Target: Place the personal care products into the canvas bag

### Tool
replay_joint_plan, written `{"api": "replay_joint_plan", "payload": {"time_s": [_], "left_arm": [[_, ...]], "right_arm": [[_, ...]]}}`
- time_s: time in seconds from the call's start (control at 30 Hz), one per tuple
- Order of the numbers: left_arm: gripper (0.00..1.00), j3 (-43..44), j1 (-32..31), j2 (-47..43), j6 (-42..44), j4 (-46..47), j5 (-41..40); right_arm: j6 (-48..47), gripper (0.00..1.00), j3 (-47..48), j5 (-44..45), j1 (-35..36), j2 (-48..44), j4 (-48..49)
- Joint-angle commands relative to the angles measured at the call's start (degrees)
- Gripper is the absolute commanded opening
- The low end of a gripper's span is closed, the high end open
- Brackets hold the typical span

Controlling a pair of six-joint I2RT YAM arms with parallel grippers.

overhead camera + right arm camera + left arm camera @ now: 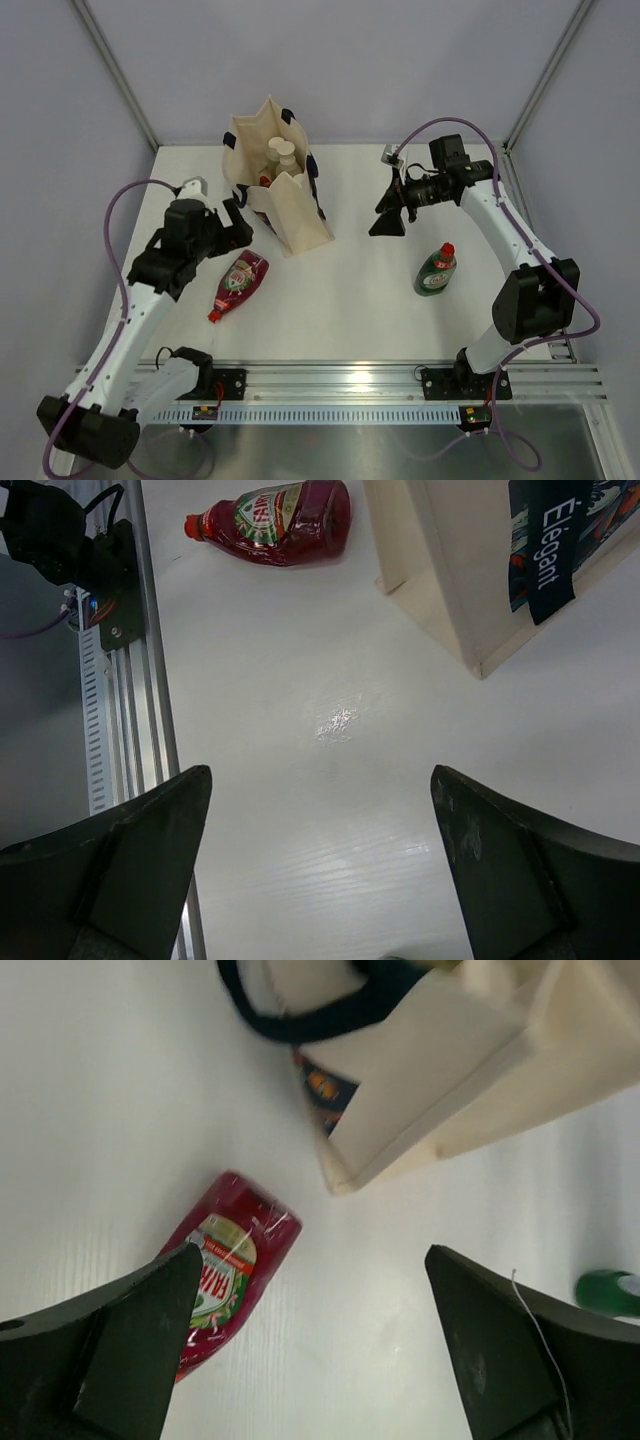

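The cream canvas bag point(285, 200) with navy handles stands at the back middle of the table. Two pale bottles with whitish caps point(281, 153) stand inside its open top; I cannot make out a third. My left gripper point(238, 228) is open and empty, just left of the bag's near end. In the left wrist view the gripper point(312, 1350) hovers over the table with the bag point(470, 1070) ahead. My right gripper point(388, 210) is open and empty, to the right of the bag. In its wrist view the gripper point(320, 860) is over bare table, the bag point(470, 570) at the upper right.
A red bottle point(238, 283) lies on its side near my left gripper; it also shows in the left wrist view point(225, 1260) and the right wrist view point(275, 520). A green bottle with a red cap point(436, 270) stands at the right. The aluminium rail point(120, 680) runs along the near edge.
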Motion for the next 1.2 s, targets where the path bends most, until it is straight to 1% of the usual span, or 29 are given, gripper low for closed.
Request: {"api": "replay_joint_plan", "payload": {"time_s": [0.0,0.07,0.1,0.23,0.37,0.47,0.53,0.7,0.77,0.83,0.87,0.9,0.97,1.03,1.07,1.17], "left_arm": [[0.99,-2.6,0.1,6.4,-1.6,-6.5,0.0],[0.99,-2.4,0.1,9.4,1.4,-6.6,0.5],[0.99,-1.2,0.1,13.1,2.4,-7.1,0.6],[0.99,1.9,0.1,22.4,6.0,-10.6,1.7],[0.99,0.4,0.1,28.1,8.4,-7.6,2.6],[0.99,1.0,0.1,33.1,10.1,-5.5,2.7],[0.99,2.0,0.2,37.3,10.7,-4.9,2.8],[0.99,2.9,0.3,44.1,12.8,-4.0,1.5],[0.99,3.3,0.3,46.9,12.6,-4.3,3.6],[0.99,3.3,0.3,47.3,11.5,-4.4,4.7],[0.98,2.7,0.2,47.0,10.0,-3.4,7.0],[0.98,1.1,0.1,45.8,9.2,-2.8,7.2],[0.99,-0.3,0.0,45.0,6.6,-2.8,5.6],[0.99,-1.6,-0.1,45.2,5.7,-3.8,5.3],[0.99,-2.2,-0.2,45.1,4.1,-3.9,3.6],[0.99,-4.6,-1.6,44.7,1.1,-2.8,4.6]], "right_arm": [[-1.7,1.0,-0.9,-1.4,1.0,-1.1,-1.2],[-1.8,1.0,-2.0,-1.1,1.0,-1.8,-1.0],[-1.8,1.0,-2.2,-0.9,1.0,-1.8,-1.0],[-1.1,1.0,-3.3,0.1,1.0,-2.9,-0.1],[-0.2,0.99,-4.8,-0.3,1.0,-3.6,1.8],[0.4,1.0,-5.7,-0.9,1.0,-3.7,2.2],[0.4,1.0,-5.7,-1.0,1.0,-3.7,2.0],[0.4,1.0,-6.2,-0.7,0.9,-4.3,2.1],[0.8,1.0,-6.5,-0.8,0.9,-4.5,2.5],[1.1,1.0,-6.7,-0.7,0.9,-4.6,2.6],[1.1,0.99,-7.0,-0.7,0.9,-4.7,2.6],[1.1,1.0,-7.1,-0.7,0.9,-4.9,2.6],[1.2,1.0,-7.2,-0.8,0.9,-4.9,2.7],[1.3,1.0,-7.0,-1.0,0.9,-4.7,2.6],[1.4,1.0,-6.7,-1.1,0.9,-4.5,2.4],[1.6,0.99,-6.1,-1.5,0.9,-3.6,2.2]]}}
